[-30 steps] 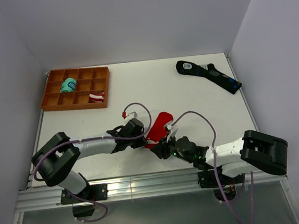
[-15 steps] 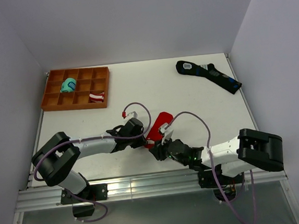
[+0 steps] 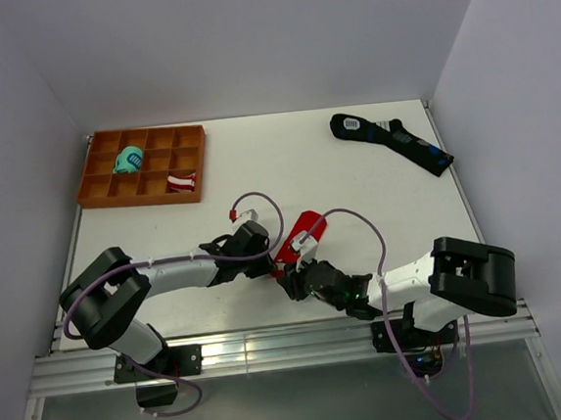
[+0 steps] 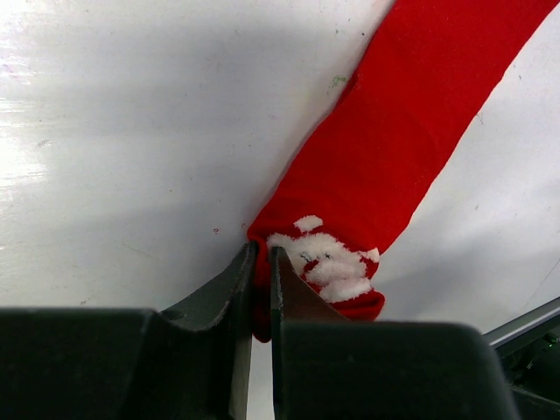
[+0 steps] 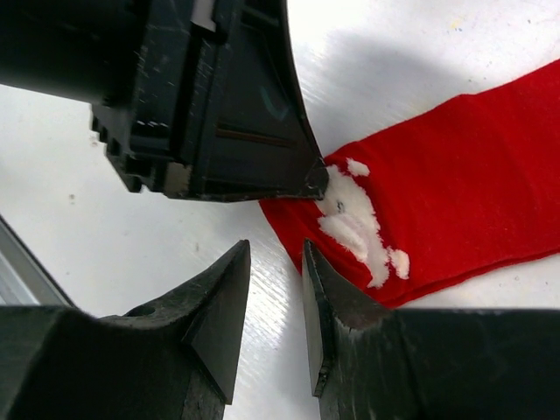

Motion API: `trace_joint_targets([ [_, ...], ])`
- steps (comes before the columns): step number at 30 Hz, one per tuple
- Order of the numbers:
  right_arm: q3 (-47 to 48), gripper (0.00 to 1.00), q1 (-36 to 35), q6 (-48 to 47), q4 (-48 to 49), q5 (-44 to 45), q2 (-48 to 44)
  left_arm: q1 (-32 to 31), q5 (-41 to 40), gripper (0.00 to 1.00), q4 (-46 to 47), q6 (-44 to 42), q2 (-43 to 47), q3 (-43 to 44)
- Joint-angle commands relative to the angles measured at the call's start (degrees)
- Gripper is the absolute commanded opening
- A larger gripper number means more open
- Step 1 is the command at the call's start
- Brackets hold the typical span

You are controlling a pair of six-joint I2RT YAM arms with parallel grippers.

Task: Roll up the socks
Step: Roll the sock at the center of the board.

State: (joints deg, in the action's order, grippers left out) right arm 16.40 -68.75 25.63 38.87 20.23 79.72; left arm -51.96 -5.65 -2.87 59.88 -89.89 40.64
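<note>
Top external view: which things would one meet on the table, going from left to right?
teal bundle → red-and-white striped bundle → red socks → black socks

Right gripper (image 3: 293, 282) crept left, closer to socks (image 3: 311, 220) end.

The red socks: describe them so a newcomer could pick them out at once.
On the white table, look near the front edge, at the middle. The socks lie there as a flat red strip, one end pinched by the left gripper. They are plain bright red with a small white motif, unlike the black socks far right or the striped bundle in the tray.
</note>
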Motion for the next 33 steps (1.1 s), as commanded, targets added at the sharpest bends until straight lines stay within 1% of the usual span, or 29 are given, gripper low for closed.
trace_joint_targets([
  [1, 1.17, 0.38, -0.42, -0.76, 0.77, 3.23, 1.31, -0.15, 0.9, 0.0, -8.82, -0.9, -2.57, -1.09],
  [8, 1.26, 0.37, -0.33, -0.4, 1.12, 5.34, 3.33, -0.15, 0.99, 0.0, -8.99, -1.25, -2.4, -0.92],
  [15, 1.35, 0.37, -0.42, -1.1, 1.38, 7.1, 2.28, -0.15, 1.34, 0.0, -8.73, -1.34, -2.84, -1.0],
  [22, 3.72, 0.37, -0.33, -2.51, -0.37, 7.11, 2.36, -0.16, 1.43, 0.0, -8.55, -1.34, -2.75, -1.18],
  [33, 3.54, 0.37, -0.42, -2.86, -0.55, 7.28, 5.18, -0.15, 1.7, 0.0, -9.43, -1.69, -2.49, -0.57],
])
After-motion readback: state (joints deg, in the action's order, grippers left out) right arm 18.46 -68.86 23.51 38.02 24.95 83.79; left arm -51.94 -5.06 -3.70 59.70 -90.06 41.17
